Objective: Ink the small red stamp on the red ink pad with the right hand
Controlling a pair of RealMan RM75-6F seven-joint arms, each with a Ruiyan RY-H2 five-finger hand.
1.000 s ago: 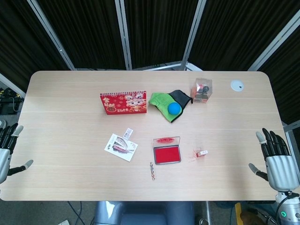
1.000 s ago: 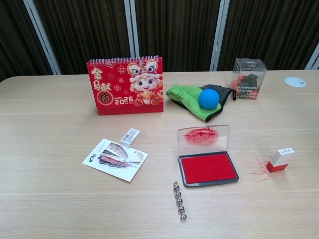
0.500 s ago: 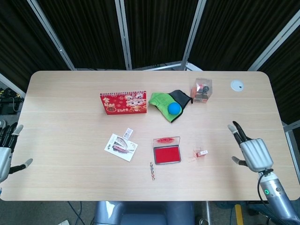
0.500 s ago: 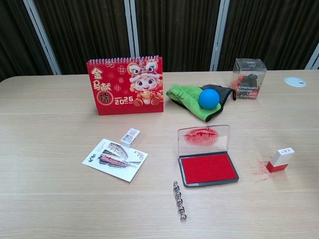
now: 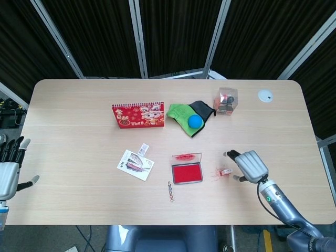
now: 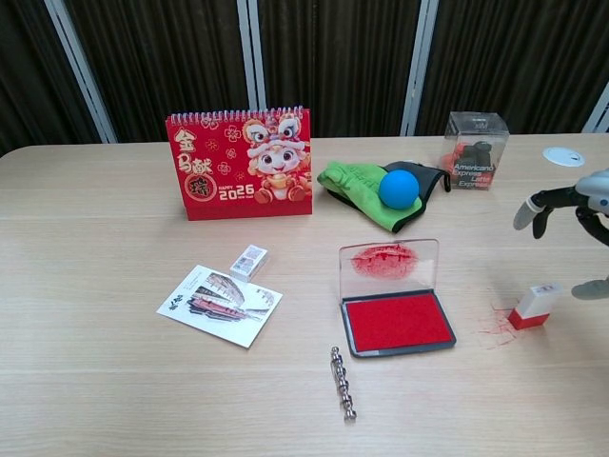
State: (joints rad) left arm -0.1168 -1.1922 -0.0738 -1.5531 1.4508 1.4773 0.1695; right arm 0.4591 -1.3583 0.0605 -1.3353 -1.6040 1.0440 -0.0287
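Note:
The small red stamp (image 5: 227, 171) (image 6: 535, 306), white on top with a red base, lies on the table beside red ink smudges. To its left sits the red ink pad (image 5: 187, 173) (image 6: 397, 322), its clear stained lid standing up. My right hand (image 5: 250, 166) (image 6: 576, 217) hovers just right of the stamp, fingers open and holding nothing; the chest view shows it partly cut by the frame edge. My left hand (image 5: 7, 170) stays open at the table's left edge, seen only in the head view.
A red desk calendar (image 5: 138, 115), a green cloth with a blue ball (image 5: 195, 121) and a clear box (image 5: 226, 101) stand at the back. A picture card (image 5: 135, 164), a small white box (image 5: 143, 148) and a metal chain (image 5: 170, 191) lie left of the pad.
My right hand has swept in from the table's right edge to just beside the stamp and now shows in the chest view. The left hand has barely shifted.

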